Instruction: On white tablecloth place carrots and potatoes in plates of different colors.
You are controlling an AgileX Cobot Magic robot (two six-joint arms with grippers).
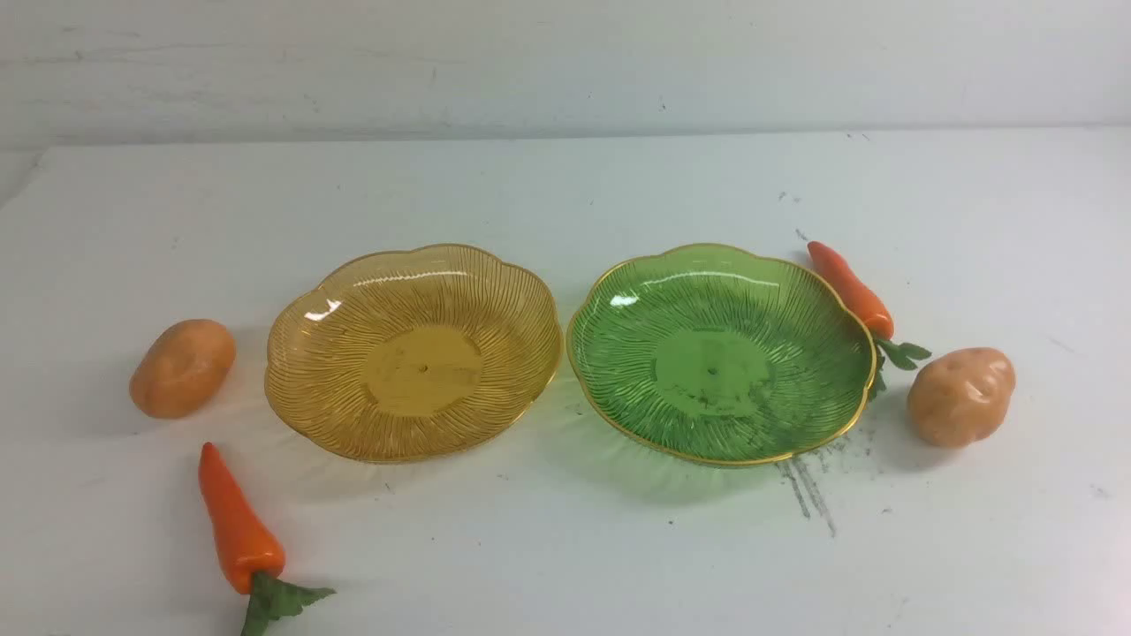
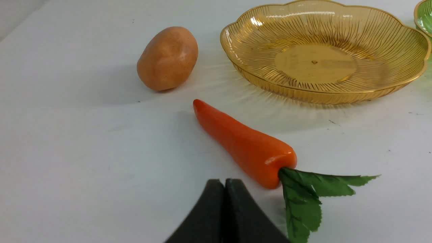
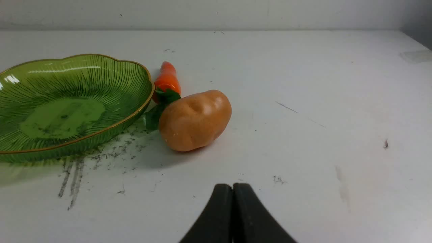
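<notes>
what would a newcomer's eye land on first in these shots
Two empty flower-rimmed plates sit side by side on the white cloth, the yellow plate left, the green plate right. The left potato and left carrot lie outside the yellow one, the carrot nearer the robot; the right carrot and right potato lie close by the green one's right rim. Grey scuff streaks stain the cloth near the green plate.

Ribbed amber plate (image 1: pixel 305 375), ribbed green plate (image 1: pixel 610 375), orange carrots (image 1: pixel 237 521), tan potatoes (image 1: pixel 183 367), speckled white tablecloth (image 1: pixel 565 556)

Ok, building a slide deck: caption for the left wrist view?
Shut left gripper near a glossy orange toy carrot; tan egg-shaped toy potato and empty amber ribbed plastic plate beyond.
</notes>
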